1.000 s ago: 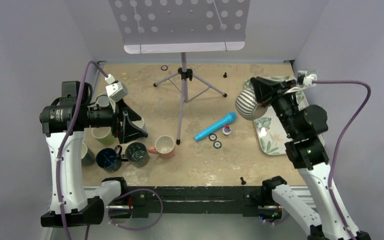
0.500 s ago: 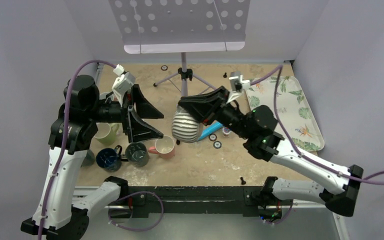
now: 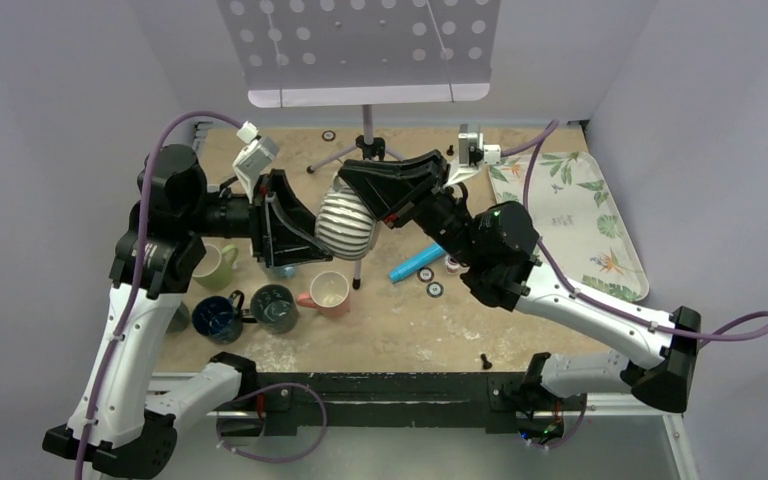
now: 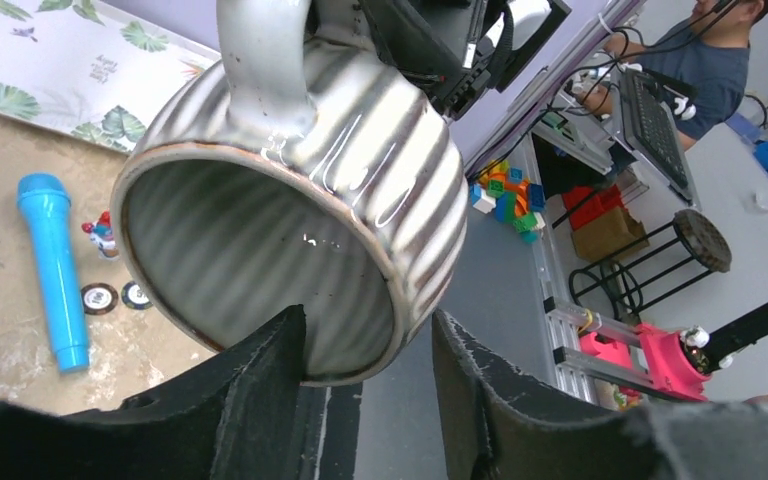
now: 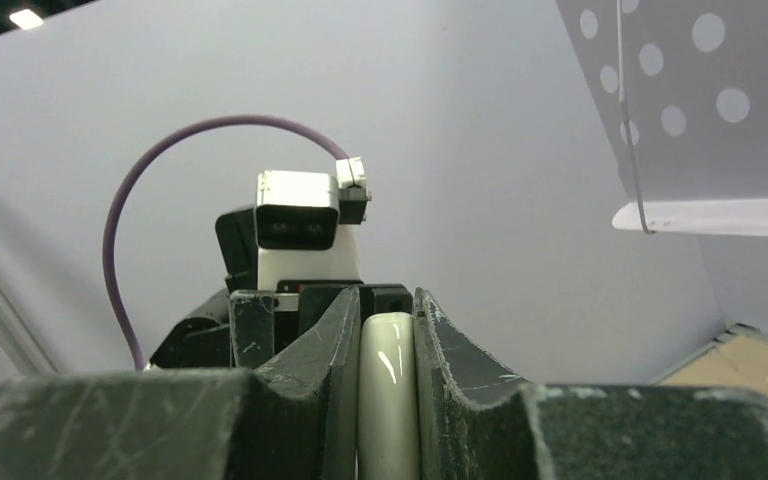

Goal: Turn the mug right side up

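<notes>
A grey-and-white ribbed mug (image 3: 346, 226) hangs in the air above the table's middle, lying on its side with its mouth toward the left arm. My right gripper (image 3: 375, 190) is shut on its pale handle (image 5: 388, 390). In the left wrist view the mug (image 4: 360, 130) fills the frame, mouth open to the camera. My left gripper (image 3: 295, 225) is open: one finger (image 4: 260, 385) sits inside the mouth against the rim, the other finger (image 4: 490, 400) outside the wall, with a gap.
Several mugs stand at the left, among them a pink one (image 3: 328, 292), a dark green one (image 3: 274, 306), a blue one (image 3: 218, 318) and a light green one (image 3: 218, 264). A music stand (image 3: 365, 150) stands behind, a blue toy microphone (image 3: 415, 262) lies at centre, a leaf-print tray (image 3: 585, 215) at right.
My right arm carried the mug from over the tray leftward to the table's middle. My left arm rose and swung right until its open fingers straddle the mug's rim.
</notes>
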Action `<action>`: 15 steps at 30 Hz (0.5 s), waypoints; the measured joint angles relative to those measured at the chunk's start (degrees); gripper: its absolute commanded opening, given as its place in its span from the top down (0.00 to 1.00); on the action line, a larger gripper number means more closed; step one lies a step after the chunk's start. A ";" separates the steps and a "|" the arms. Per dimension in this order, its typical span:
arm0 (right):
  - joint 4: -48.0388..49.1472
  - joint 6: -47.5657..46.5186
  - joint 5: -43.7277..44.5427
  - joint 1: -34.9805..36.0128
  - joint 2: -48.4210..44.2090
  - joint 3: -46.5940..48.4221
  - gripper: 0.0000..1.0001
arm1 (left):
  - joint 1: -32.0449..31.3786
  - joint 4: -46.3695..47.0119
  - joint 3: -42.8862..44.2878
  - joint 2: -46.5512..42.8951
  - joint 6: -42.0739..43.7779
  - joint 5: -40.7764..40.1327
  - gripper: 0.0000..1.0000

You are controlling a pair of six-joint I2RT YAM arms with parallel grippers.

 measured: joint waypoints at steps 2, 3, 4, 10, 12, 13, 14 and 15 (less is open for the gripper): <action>1.07 0.04 0.76 0.00 0.33 0.46 1.00 | 0.00 1.79 -0.07 -0.04 -1.68 0.63 0.62; 1.29 0.15 0.81 0.00 0.66 0.74 1.00 | 0.00 2.80 -0.07 -0.07 -2.34 1.09 0.67; 1.38 0.37 0.79 0.00 1.09 1.03 1.00 | 0.00 4.09 -0.07 -0.20 -2.80 1.88 0.73; 0.39 2.14 -0.20 -0.02 3.74 2.12 0.93 | -0.11 6.03 0.11 -0.83 -3.10 5.62 1.00; -1.81 0.44 -0.39 0.31 2.99 2.12 0.58 | -0.61 1.51 1.03 -0.72 0.22 5.68 1.00; -3.04 -0.28 -0.28 0.33 2.51 2.12 0.47 | -0.92 -1.20 1.79 -0.35 2.62 5.11 1.00; -5.09 -1.33 0.48 0.44 1.84 2.14 0.41 | -1.84 -4.39 2.82 0.24 5.51 3.41 1.00; -8.09 -2.82 1.66 0.50 0.85 2.14 0.40 | -3.17 -7.43 3.80 0.87 8.50 0.79 1.00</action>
